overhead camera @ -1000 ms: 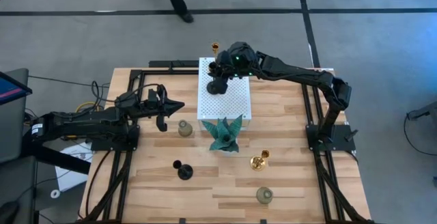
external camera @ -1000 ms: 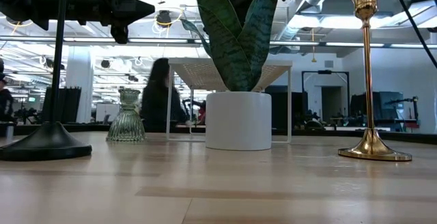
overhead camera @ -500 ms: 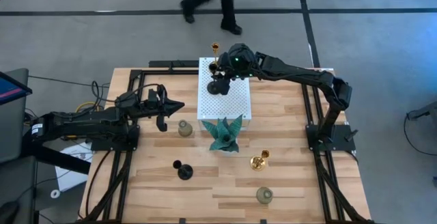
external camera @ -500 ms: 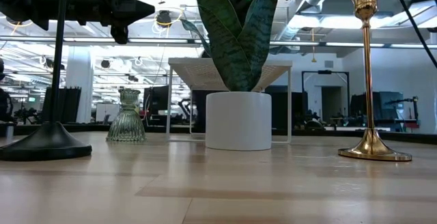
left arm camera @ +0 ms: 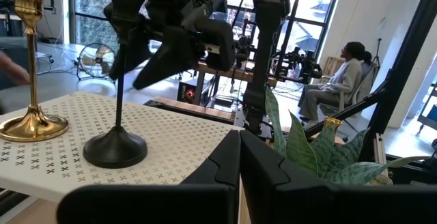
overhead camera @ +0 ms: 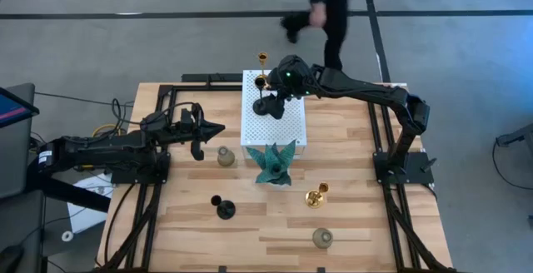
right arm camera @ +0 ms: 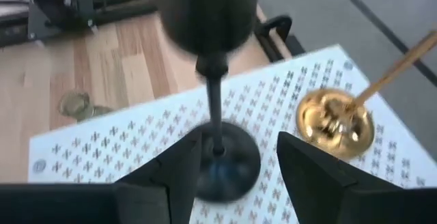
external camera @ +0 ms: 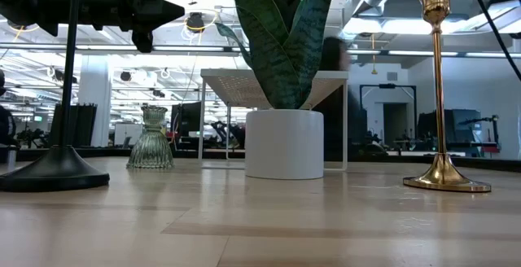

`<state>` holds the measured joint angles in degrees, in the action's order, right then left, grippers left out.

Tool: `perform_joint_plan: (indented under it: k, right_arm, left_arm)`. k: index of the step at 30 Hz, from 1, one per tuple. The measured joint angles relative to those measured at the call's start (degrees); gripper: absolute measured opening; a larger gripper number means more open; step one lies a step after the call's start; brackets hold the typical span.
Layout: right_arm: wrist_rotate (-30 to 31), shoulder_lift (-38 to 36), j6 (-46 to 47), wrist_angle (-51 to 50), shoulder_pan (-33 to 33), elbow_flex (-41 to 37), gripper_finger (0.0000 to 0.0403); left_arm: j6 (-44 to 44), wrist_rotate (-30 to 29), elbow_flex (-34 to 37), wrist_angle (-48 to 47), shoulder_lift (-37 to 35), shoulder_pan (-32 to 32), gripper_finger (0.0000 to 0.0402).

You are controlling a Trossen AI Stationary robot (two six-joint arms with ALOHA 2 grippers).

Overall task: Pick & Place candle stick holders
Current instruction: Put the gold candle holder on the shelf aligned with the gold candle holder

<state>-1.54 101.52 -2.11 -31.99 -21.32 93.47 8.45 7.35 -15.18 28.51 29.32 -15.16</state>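
A black candle stick holder (overhead camera: 266,103) stands upright on its round base (right arm camera: 222,162) on the white perforated platform (overhead camera: 287,127), next to a gold holder (overhead camera: 262,60). My right gripper (right arm camera: 239,173) hovers over it, open; its fingers stand on either side of the thin stem (right arm camera: 214,108) without touching. My left gripper (overhead camera: 218,129) waits shut above the table's left side. On the table itself stand a grey-green holder (overhead camera: 225,156), another black holder (overhead camera: 223,209), a gold holder (overhead camera: 316,196) and a second grey-green one (overhead camera: 322,238).
A teal spiky plant in a white pot (overhead camera: 273,165) stands just in front of the platform's near edge. A person (overhead camera: 333,7) walks on the floor beyond the table's far edge. Bare wood lies at the near left and along the right side.
My right gripper has opened and let go of the black holder, which now stands free on the platform. The gripper has tipped and drawn back a little to the right, uncovering the holder. A person has walked rightward past the far edge.
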Motion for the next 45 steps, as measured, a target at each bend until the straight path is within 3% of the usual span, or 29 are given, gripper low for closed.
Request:
perform_joint_plan:
  k: [7, 15, 23, 25, 32, 45]
  right_arm:
    - [-0.1, -2.9, -0.3, -4.0, -0.2, 0.1, 0.0165]
    - [-0.1, -9.0, -0.4, -15.1, 0.3, 0.0, 0.0128]
    - [0.7, -14.8, 0.5, -26.8, 4.4, 0.0, 0.0028]
    - [3.9, -16.3, 0.5, -27.3, 6.5, 0.0, 0.0008]
    - [20.1, -22.8, 1.8, -27.8, 14.1, 0.0, 0.0002]
    - [33.6, -33.1, 13.2, -36.5, 22.5, 0.0, 0.0]
  left_arm:
    - [0.0, 0.0, 0.0, 0.0, 0.0, 0.0, 0.0008]
    - [1.5, 0.0, 0.0, 0.0, 0.0, 0.0, 0.0008]
    - [1.5, 0.0, 0.0, 0.0, 0.0, 0.0, 0.0008]
    - [1.5, 0.0, 0.0, 0.0, 0.0, 0.0, 0.0008]
    - [1.5, 0.0, 0.0, 0.0, 0.0, 0.0, 0.0008]
    - [1.5, 0.0, 0.0, 0.0, 0.0, 0.0, 0.0008]
